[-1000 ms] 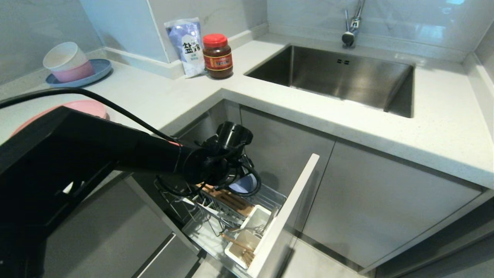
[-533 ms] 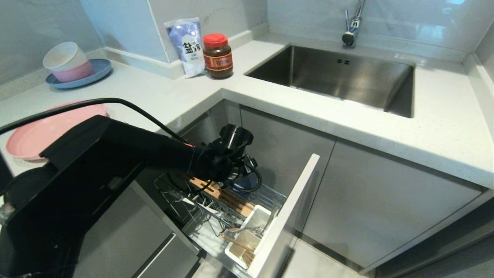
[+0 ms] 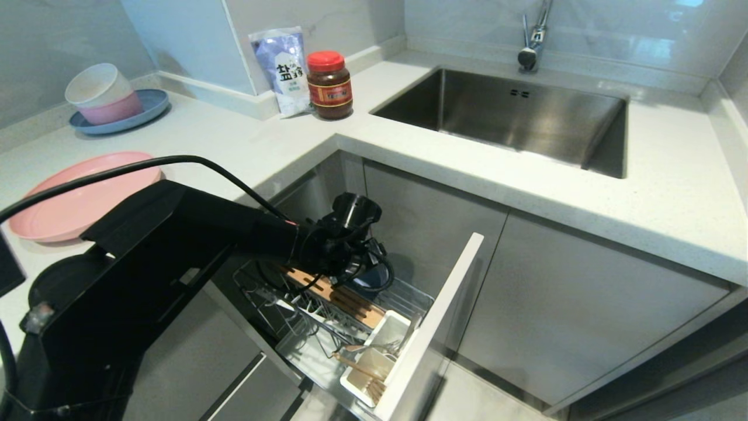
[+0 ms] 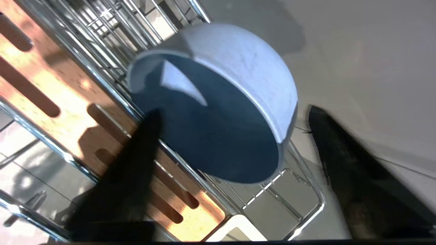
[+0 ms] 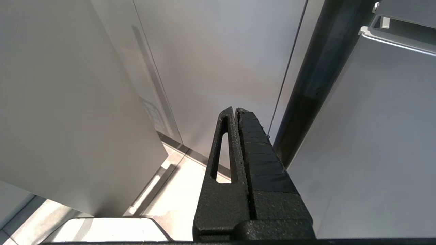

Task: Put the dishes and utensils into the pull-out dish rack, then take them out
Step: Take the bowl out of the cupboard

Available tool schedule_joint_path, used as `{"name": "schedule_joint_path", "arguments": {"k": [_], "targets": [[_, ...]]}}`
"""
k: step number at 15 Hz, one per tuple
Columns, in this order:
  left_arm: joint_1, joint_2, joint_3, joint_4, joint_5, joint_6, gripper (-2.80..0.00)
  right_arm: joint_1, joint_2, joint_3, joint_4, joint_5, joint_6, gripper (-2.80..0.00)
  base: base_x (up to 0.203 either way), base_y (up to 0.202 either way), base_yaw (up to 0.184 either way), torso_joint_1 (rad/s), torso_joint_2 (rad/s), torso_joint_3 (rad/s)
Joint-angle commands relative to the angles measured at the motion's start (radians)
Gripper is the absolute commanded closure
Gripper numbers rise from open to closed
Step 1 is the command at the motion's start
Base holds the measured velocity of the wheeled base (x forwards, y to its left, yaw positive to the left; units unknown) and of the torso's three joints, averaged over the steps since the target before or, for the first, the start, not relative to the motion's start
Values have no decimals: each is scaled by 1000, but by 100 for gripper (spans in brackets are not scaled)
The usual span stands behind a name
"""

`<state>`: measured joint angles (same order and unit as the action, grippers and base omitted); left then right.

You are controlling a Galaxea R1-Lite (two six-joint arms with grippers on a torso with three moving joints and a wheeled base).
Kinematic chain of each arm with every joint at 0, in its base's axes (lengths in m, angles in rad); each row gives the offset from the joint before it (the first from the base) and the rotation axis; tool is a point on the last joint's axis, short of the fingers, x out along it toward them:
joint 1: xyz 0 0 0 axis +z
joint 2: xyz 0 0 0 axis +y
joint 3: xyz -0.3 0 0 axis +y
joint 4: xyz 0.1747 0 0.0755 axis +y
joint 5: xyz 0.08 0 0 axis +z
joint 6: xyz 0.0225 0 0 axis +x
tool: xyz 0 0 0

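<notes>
A home kitchen: a pale speckled stone countertop holds a recessed stainless steel sink with chrome tap, above grey cabinet doors.

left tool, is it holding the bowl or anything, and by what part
Nothing is held: the left tool stands open astride the blue-grey bowl in the dish rack, fingers off it.

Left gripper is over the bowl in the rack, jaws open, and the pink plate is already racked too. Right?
Not quite. The pink plate lies on the counter, not in the rack; the head view shows it. The rest holds: the left gripper is open around the bowl in the rack, as the left wrist view shows.
</notes>
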<state>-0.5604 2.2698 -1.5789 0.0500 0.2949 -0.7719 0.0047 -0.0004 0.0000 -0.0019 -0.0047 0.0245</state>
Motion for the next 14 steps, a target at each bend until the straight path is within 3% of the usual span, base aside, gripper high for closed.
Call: {"name": "schedule_joint_path", "arguments": {"k": [1, 14], "targets": [[4, -7, -1, 5, 3, -4, 0, 0, -4, 2, -1, 0, 0, 0, 0, 0, 0, 0, 0, 0], [-21, -77, 25, 18, 3, -13, 0, 1, -4, 2, 0, 0, 0, 0, 0, 0, 0, 0, 0, 0]]}}
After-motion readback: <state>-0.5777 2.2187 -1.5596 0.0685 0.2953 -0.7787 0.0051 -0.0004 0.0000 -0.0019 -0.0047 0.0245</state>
